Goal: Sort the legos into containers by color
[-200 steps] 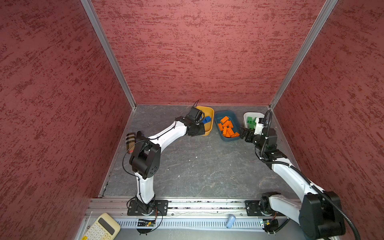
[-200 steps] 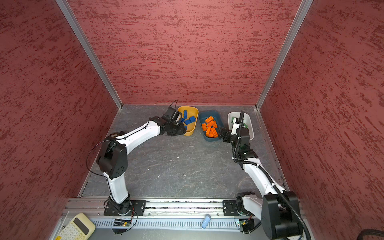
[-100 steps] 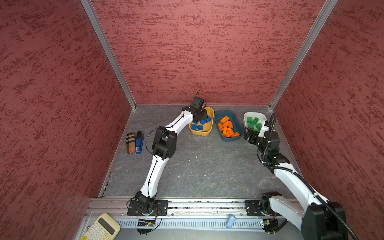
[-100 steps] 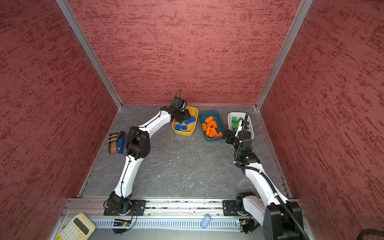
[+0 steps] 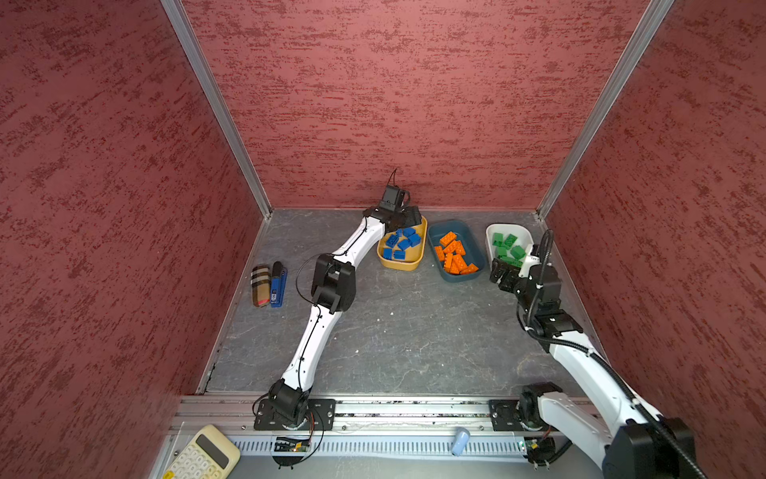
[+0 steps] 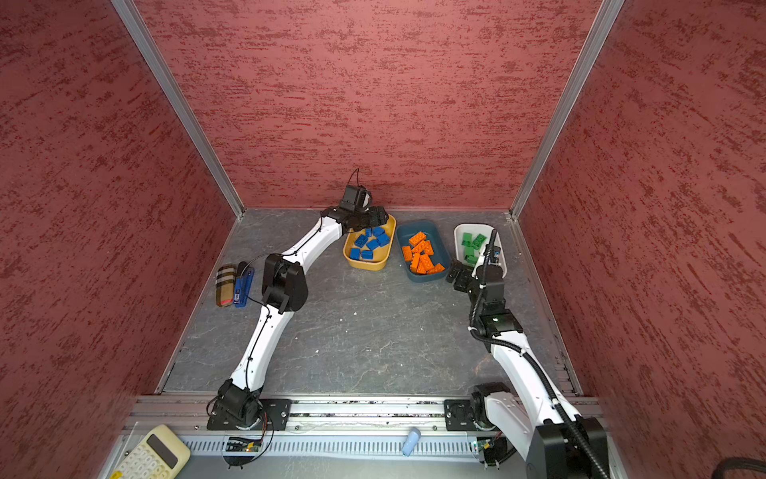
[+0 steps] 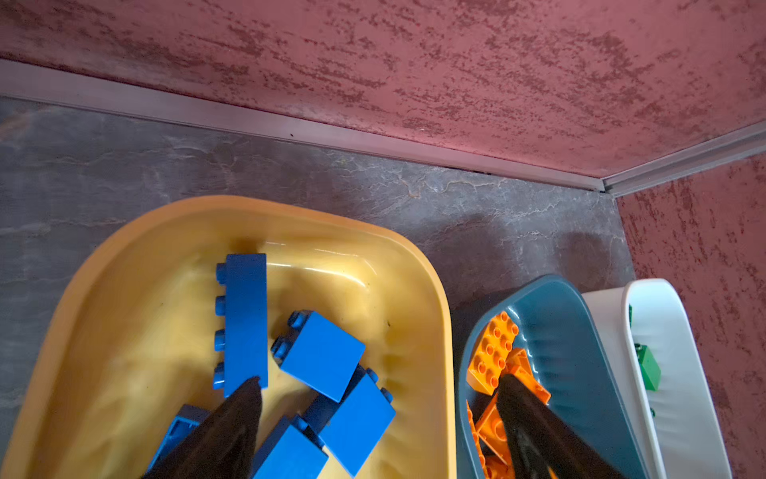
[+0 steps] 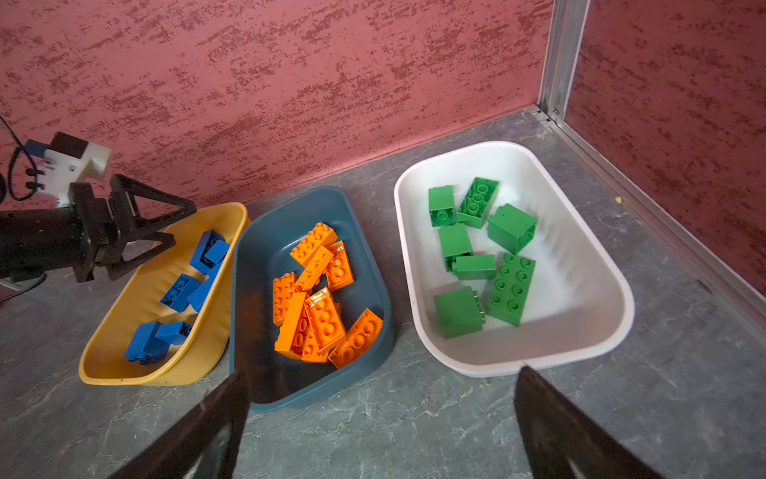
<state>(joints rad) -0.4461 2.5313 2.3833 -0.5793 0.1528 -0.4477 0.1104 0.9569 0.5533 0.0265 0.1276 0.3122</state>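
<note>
Three tubs in a row at the upper middle of both top views, on the grey tabletop (image 5: 393,331) close to the back wall: yellow tub (image 5: 401,266) on the left, teal tub (image 5: 458,278) in the middle, white tub (image 5: 509,227) on the right. Blue legos (image 5: 401,244) heaped in the yellow tub, orange legos (image 5: 454,257) in the teal, green legos (image 5: 507,246) in the white. Left tool (image 5: 408,216) above the upper end of the yellow tub, jaws spread wide, nothing between them. In the left wrist view, one finger (image 7: 232,423) over the blue legos, tip right at the end of a long brick, contact unclear. Right tool (image 5: 499,273) just below the white tub's lower end, beside the teal tub, jaws wide and empty, clear of both rims in the right wrist view.
</note>
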